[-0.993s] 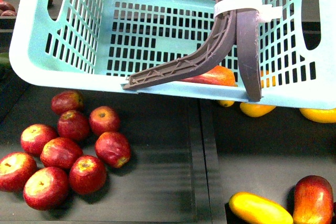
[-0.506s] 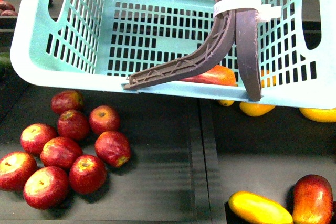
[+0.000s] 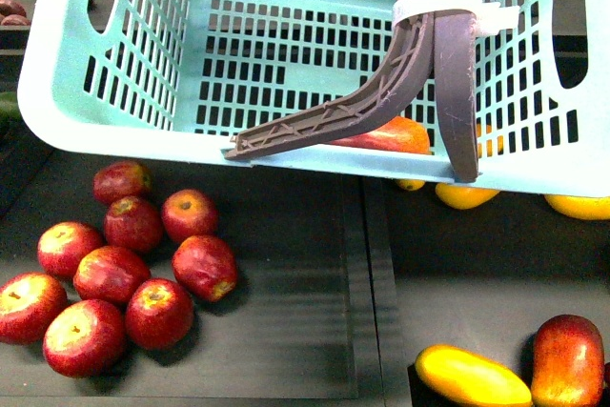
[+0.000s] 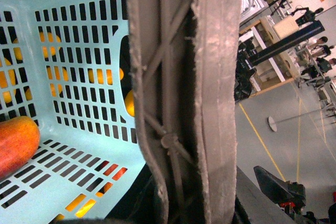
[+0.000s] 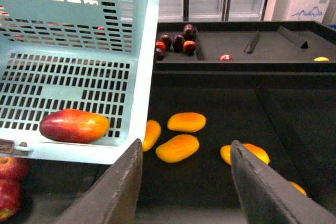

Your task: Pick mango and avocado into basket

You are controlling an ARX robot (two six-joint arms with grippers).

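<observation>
My left fingers I can't read: the left wrist view is filled by the basket's two brown-grey handles (image 4: 178, 103) pressed side by side. Only dark edges show beside them at the frame's foot, so clamped or loose, I cannot tell. I'd judge that arm is carrying the load, since the handles rise out of the top of the front view and the basket (image 3: 114, 145) hangs tilted above the dark surface. The handles are bound by a white zip tie (image 3: 443, 5).

Below the basket's near-left corner sits a cluster of red apples (image 3: 133, 226), none of my concern. Inside the basket, on the lattice floor by the handle foot, lies the mango (image 3: 386, 136). That half I'd call done.

The avocado I cannot pick out anywhere, and it is not in the basket.

Just outside the basket's right wall lie all-yellow mangoes (image 5: 178, 148).

The right gripper (image 5: 184, 182) hovers low beside that wall, aimed past the basket, its fingers (image 5: 118, 187) spread wide with nothing between them.
</observation>
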